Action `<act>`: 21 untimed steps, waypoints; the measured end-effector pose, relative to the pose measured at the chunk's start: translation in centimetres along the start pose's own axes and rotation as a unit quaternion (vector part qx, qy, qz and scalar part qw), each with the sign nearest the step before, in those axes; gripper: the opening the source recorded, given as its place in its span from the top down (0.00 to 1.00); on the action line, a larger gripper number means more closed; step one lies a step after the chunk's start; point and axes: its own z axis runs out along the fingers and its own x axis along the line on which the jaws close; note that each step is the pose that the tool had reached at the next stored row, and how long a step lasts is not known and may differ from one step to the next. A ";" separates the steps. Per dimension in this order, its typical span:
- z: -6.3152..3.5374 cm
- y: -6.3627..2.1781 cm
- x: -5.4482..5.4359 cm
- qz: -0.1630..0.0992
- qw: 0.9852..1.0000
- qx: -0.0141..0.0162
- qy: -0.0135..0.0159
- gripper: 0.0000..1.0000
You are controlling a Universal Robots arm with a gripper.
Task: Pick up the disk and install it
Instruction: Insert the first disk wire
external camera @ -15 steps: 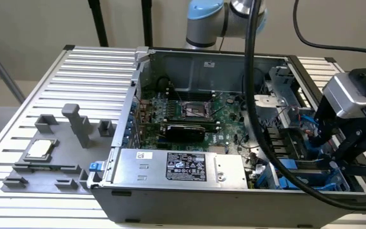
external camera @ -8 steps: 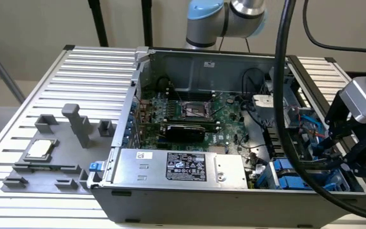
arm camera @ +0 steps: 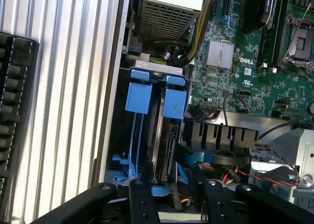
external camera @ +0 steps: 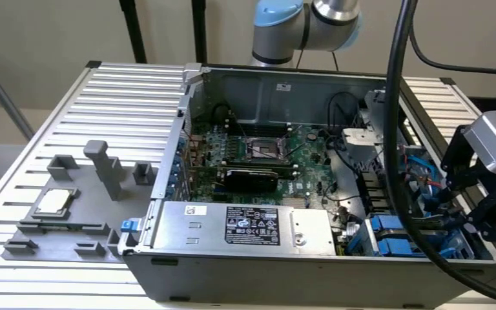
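Note:
The disk point(arm camera: 166, 148) stands on edge in the drive bay at the corner of the open computer case point(external camera: 230, 268). Its bright blue carrier tabs point(arm camera: 175, 102) show at the far end, beside a second blue tab point(arm camera: 138, 96). In the exterior view the blue carriers point(external camera: 389, 226) sit in the case's corner on the exterior view's right. My gripper point(arm camera: 179, 199) hangs just over the near end of the disk, open, with one black finger point(arm camera: 142, 199) on each side. In the exterior view the gripper point(external camera: 470, 223) hovers at the case's right wall.
A silver power supply box with a black label point(external camera: 248, 226) lies along the case front, with the motherboard point(external camera: 257, 155) behind it. Thick black cables point(external camera: 396, 129) drape past the bay. A grey fixture holding a small square chip point(external camera: 54, 201) sits on the slatted table point(external camera: 127, 90).

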 end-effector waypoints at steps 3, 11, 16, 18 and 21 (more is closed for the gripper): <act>0.11 -0.14 0.0 -0.006 1.000 0.002 0.000 0.00; 0.28 -0.31 0.0 -0.022 1.000 0.007 0.001 1.00; 0.34 -0.33 0.0 -0.028 1.000 0.009 0.001 1.00; 0.36 -0.33 0.0 -0.030 0.999 0.010 0.001 1.00; 0.37 -0.33 -0.1 -0.033 0.999 0.011 0.001 1.00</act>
